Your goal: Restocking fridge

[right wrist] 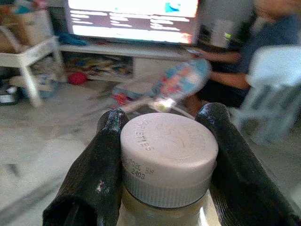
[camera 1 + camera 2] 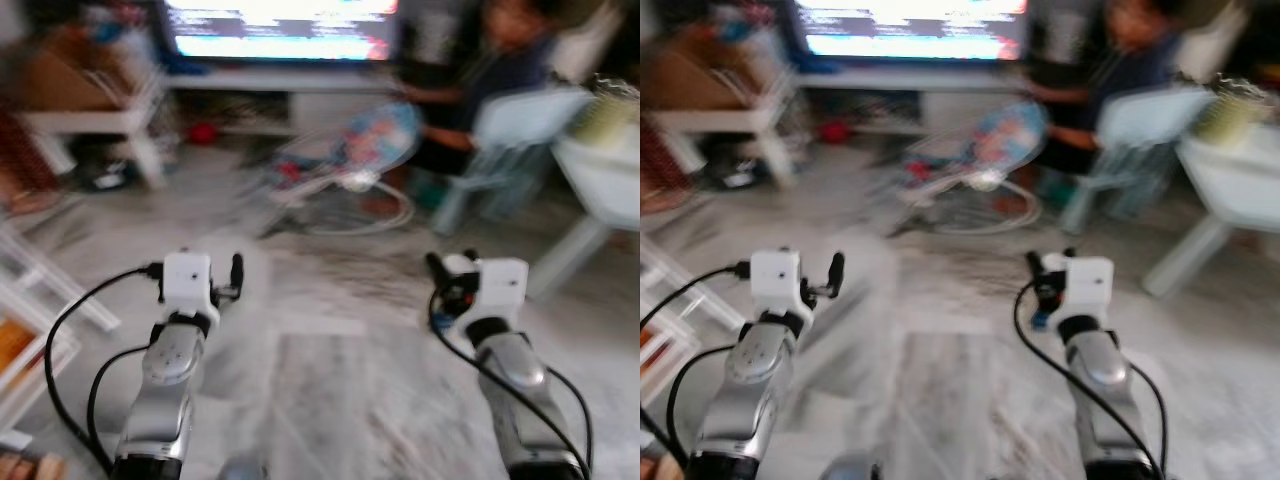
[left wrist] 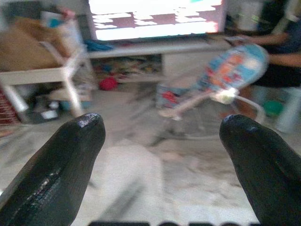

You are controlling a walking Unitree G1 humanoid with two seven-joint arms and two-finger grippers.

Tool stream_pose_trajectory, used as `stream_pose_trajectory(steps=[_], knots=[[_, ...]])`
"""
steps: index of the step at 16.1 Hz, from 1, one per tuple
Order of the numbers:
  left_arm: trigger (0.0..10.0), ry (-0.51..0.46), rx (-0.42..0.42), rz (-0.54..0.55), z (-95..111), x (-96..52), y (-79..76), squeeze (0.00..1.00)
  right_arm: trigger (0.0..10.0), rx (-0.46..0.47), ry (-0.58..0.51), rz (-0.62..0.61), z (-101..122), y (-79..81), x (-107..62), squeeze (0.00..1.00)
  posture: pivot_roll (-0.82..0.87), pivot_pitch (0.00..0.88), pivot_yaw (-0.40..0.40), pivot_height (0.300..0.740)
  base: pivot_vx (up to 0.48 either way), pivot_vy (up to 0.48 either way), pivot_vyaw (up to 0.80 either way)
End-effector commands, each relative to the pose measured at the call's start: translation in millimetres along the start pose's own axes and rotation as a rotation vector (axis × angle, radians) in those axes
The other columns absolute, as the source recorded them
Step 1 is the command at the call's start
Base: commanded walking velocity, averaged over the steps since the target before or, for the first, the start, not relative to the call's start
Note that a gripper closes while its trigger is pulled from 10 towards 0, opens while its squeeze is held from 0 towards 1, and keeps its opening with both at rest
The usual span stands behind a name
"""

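Bottle [image 1: 168,162] riding clamped in right gripper [image 1: 164,155] jaws; left gripper [image 3: 160,155] gaping empty; walking jolts risking slippage.

Home living rm: TV [image 2: 280,28], baby bouncer [image 2: 375,140] (toys about), marble floor [image 2: 330,380].

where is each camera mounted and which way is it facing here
Left and right eye views: on the head, looking forward and down at the floor, both silver arms raised, left gripper and right gripper ahead.
Left wrist view: along the open, empty jaws toward the baby bouncer and TV.
Right wrist view: along jaws shut on a white-capped bottle, toward the same TV and a seated person.
All views share the bouncer and TV.
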State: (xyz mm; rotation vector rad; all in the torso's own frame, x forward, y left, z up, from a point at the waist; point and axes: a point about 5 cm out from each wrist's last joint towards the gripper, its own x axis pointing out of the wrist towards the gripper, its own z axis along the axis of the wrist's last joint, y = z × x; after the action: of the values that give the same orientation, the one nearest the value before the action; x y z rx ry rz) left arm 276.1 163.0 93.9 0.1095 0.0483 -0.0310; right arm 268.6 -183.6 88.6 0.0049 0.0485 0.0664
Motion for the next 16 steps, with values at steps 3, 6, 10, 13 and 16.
stream_pose_trajectory(steps=[3,6,10,13,16], knots=[[10.0,0.025,0.012,0.020,-6.7,-4.3,6.3,0.00,10.0,0.014,-0.033,0.048,5.1,13.6,4.7,0.00,0.09,0.046,-0.044,0.740,0.000,0.366,0.80],[10.0,0.034,0.018,0.023,-8.4,-5.0,6.9,0.00,10.0,0.015,-0.033,0.052,5.4,13.3,6.2,0.00,0.09,0.049,-0.046,0.740,0.000,0.401,0.80],[10.0,0.037,0.022,0.019,-9.4,-6.1,5.4,0.00,10.0,0.017,-0.035,0.055,5.4,13.0,7.0,0.00,0.09,0.051,-0.044,0.740,0.000,0.374,0.80],[10.0,0.042,0.023,0.017,-11.0,-7.5,5.0,0.00,10.0,0.018,-0.032,0.056,4.3,12.8,6.2,0.00,0.09,0.053,-0.046,0.740,0.000,0.355,0.80],[10.0,0.044,0.034,0.013,-14.1,-10.6,4.1,0.00,10.0,0.018,-0.027,0.059,2.8,13.4,5.6,0.00,0.09,0.053,-0.048,0.740,0.000,0.000,0.80]])
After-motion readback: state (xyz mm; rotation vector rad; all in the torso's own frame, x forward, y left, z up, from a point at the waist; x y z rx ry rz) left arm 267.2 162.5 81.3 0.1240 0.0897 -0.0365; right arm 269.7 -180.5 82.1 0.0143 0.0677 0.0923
